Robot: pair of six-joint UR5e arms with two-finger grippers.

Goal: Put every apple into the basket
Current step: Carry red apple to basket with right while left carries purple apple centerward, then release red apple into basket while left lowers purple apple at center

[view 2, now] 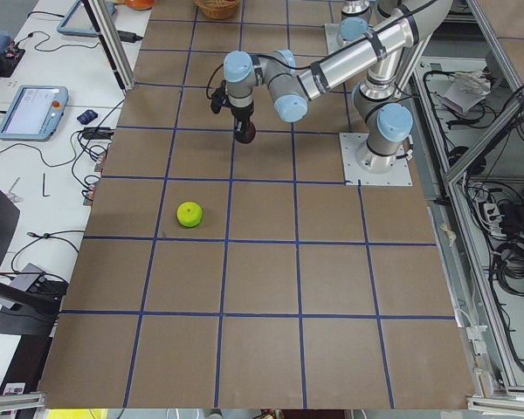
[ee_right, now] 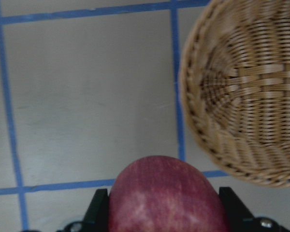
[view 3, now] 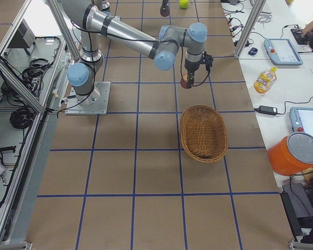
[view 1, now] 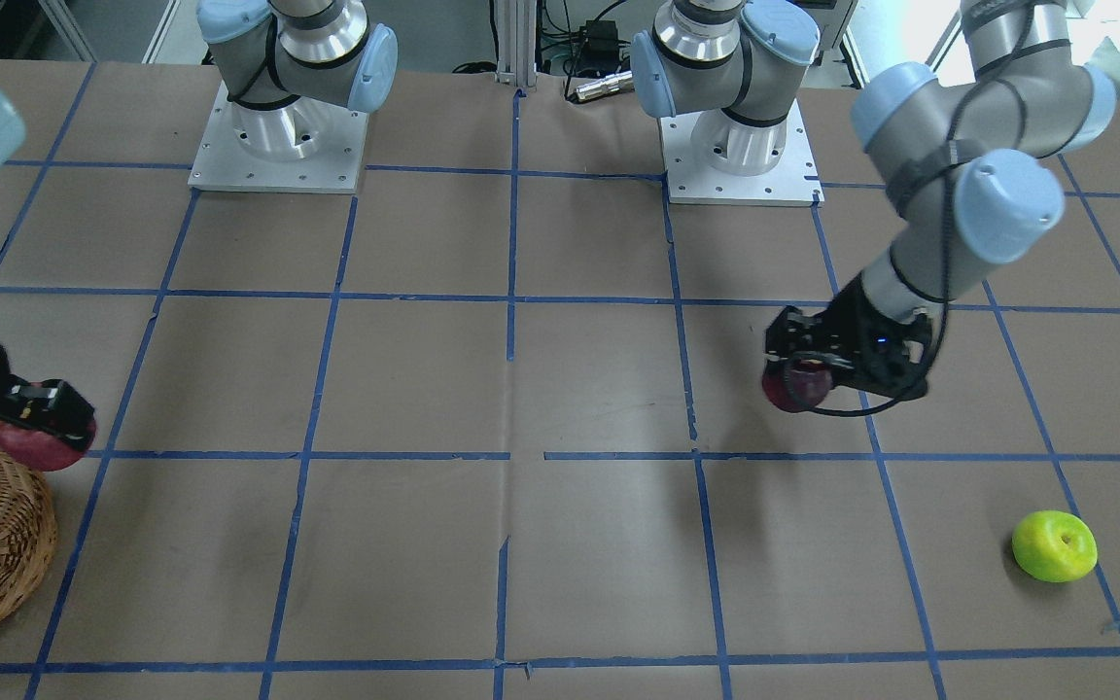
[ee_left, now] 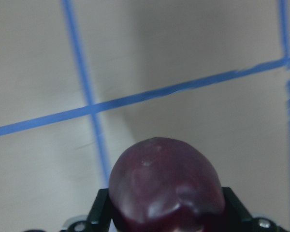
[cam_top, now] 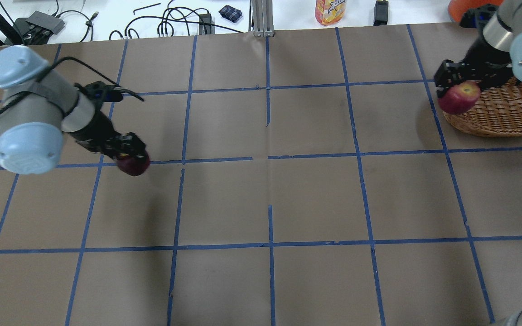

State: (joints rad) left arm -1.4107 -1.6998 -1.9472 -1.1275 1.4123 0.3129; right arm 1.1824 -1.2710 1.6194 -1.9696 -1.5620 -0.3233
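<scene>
My right gripper (cam_top: 462, 88) is shut on the red apple (cam_top: 458, 98) and holds it in the air beside the near rim of the wicker basket (cam_top: 501, 113). The right wrist view shows the red apple (ee_right: 164, 193) at the bottom and the empty basket (ee_right: 246, 92) at upper right. My left gripper (cam_top: 127, 151) is shut on the dark maroon apple (cam_top: 133, 165), above the table on the left. It fills the bottom of the left wrist view (ee_left: 165, 186). The lime green apple (view 1: 1054, 546) lies alone on the table. It is out of the overhead view.
The brown table (cam_top: 265, 199) carries a grid of blue tape lines. Both arm bases (view 1: 278, 136) stand at the robot's edge. Cables, a juice pouch (cam_top: 330, 11) and an orange container (view 3: 295, 153) lie beyond the table's far edge.
</scene>
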